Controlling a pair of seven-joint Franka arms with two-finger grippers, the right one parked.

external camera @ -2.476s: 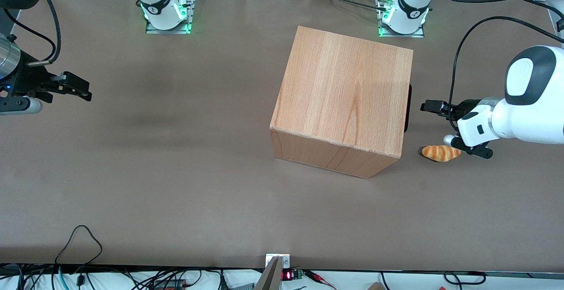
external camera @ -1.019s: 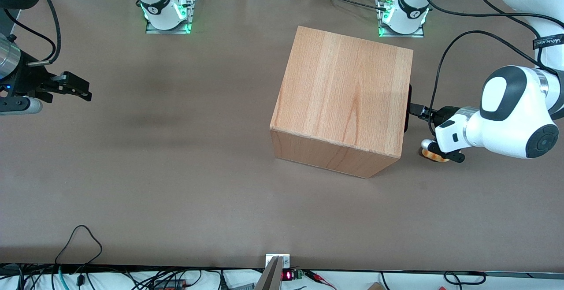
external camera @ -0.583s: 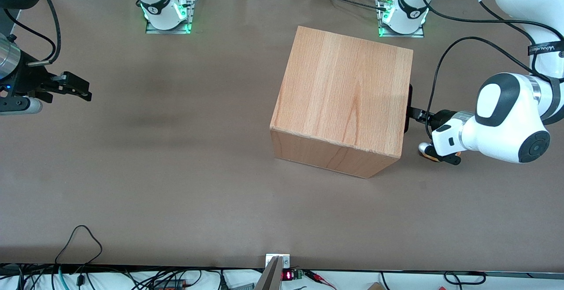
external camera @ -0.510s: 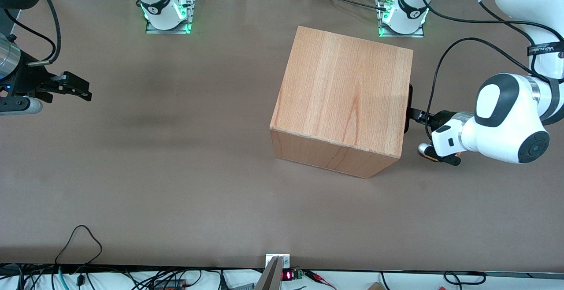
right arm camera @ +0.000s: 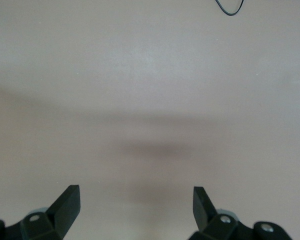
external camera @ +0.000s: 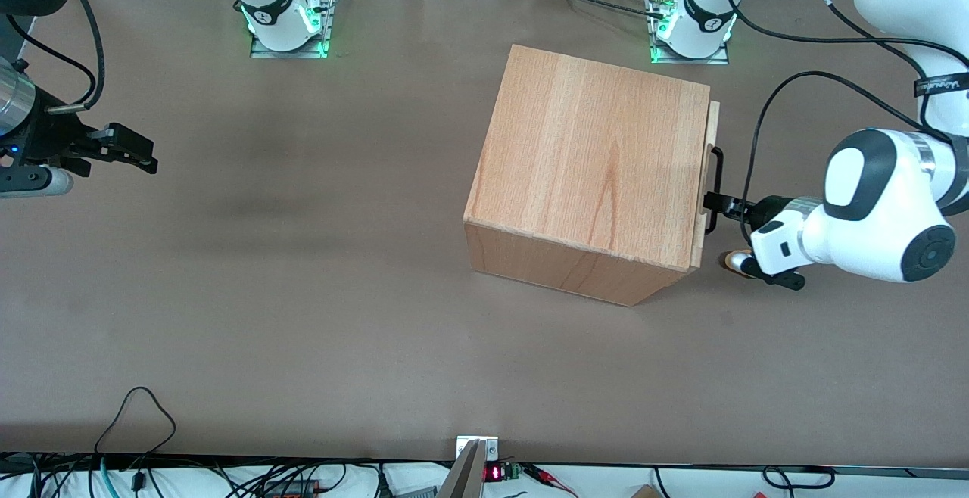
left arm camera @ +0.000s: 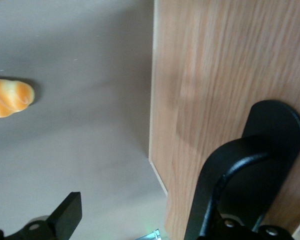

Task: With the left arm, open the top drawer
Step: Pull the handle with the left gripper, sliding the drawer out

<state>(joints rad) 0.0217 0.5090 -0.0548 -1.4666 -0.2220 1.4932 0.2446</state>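
The top drawer point(external camera: 712, 123) sticks out a little from the wooden cabinet point(external camera: 590, 157), toward the working arm's end of the table. Its black handle point(external camera: 717, 169) faces the left arm point(external camera: 870, 218). The left arm's gripper point(external camera: 708, 201) is at the handle's end nearer the front camera. In the left wrist view the drawer's wooden front point(left arm camera: 215, 75) and the handle point(left arm camera: 260, 150) loom close. The gripper point(left arm camera: 140, 212) is open: one fingertip point(left arm camera: 67, 212) stands free over the table, the other is hidden by the handle bar.
A small croissant point(external camera: 733, 259) lies on the brown table point(external camera: 303, 294) just under the left arm's wrist, in front of the drawer; it also shows as an orange tip point(left arm camera: 7, 97) in the left wrist view. Cables trail near the table's edges.
The left arm's gripper moved down in front of the drawer to the handle. In the last half second the drawer front slid out a little from the cabinet, and the gripper drew back with it.
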